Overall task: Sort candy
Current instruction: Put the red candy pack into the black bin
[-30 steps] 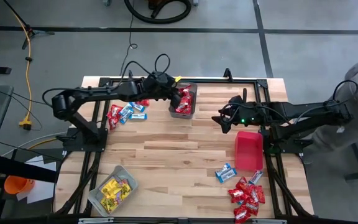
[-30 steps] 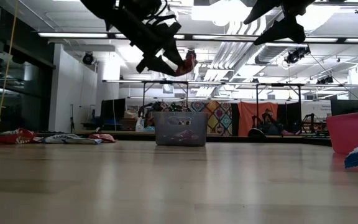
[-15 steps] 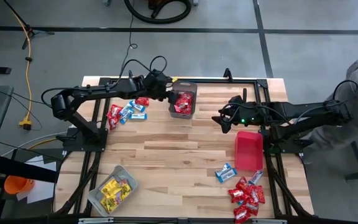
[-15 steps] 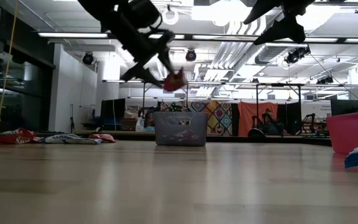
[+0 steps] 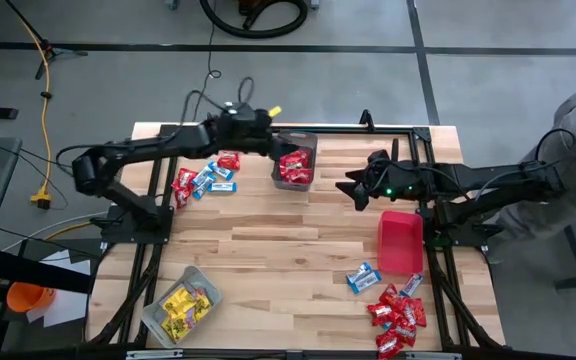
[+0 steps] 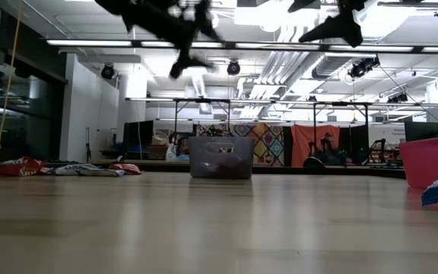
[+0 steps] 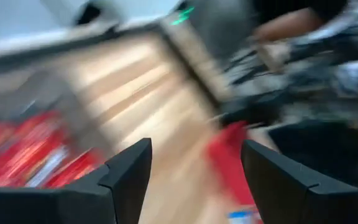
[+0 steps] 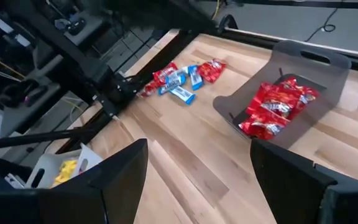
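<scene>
Grey concrete floor with trailing cables is seen all around the wooden counter (image 5: 268, 235), and the sorting is well under way on it. Red candy (image 5: 293, 166) is gathered in the dark mesh bin (image 5: 308, 140) at the far edge, which looks to be the home for reds. Beside that bin, raised clear of the wood, the left end effector (image 5: 268, 138) is held with its fingers spread and nothing between them; the left wrist view shows the same empty gap, so it is presumably free for another pick. A mixed cluster of red and blue-and-white packets (image 5: 200, 179) lies just beside it on the left arm's side, within easy reach and not yet sorted. Yellow candy (image 5: 183, 305) is already collected in the clear grey bin (image 5: 164, 326) at the near left corner. The right end effector (image 5: 356, 193) is held over the middle of the counter, fingers apart and empty, apparently waiting. The red bin (image 5: 400, 240) lies near it with no candy to be made out inside, perhaps meant for the blue-and-white packets. One blue-and-white packet (image 5: 364, 277) rests close to that bin, and a heap of mostly red packets (image 5: 398, 318) sits at the near right corner, well apart from the mesh bin. A good deal of sorting is judged to remain on both sides.
</scene>
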### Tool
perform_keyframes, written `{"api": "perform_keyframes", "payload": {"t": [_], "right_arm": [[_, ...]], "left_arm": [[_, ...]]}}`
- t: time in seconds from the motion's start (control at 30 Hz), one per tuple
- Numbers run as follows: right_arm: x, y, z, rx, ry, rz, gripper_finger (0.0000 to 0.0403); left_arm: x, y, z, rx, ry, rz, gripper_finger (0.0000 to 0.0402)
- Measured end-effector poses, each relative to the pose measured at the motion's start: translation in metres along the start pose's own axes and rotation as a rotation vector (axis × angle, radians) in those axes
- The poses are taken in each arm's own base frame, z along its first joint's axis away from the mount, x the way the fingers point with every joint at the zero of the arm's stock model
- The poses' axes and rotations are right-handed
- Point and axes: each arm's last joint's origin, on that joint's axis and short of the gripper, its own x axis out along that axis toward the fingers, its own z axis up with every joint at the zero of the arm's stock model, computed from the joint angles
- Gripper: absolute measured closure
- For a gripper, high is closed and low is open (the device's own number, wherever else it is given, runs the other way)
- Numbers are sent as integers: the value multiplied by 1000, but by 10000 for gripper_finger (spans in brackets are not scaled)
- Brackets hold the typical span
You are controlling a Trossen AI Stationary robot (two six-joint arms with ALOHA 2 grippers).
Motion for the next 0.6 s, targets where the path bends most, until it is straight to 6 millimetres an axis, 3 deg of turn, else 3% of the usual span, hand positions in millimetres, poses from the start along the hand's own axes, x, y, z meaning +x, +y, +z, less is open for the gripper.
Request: {"api": "perform_keyframes", "payload": {"t": [0.2, 0.3, 0.47, 0.6], "right_arm": [[-1, 4, -2, -12, 5, 33, 124], [-2, 7, -1, -27, -7, 55, 124], [-1, 10, 0, -38, -30, 78, 124], [-1, 11, 1, -38, -35, 82, 124]], "left_arm": [[-64, -58, 5, 237, -160, -192, 168], [-97, -80, -7, 369, -208, -287, 168], [-129, -90, -46, 430, -253, -341, 168], [-137, -81, -79, 397, -327, -325, 168]]}}
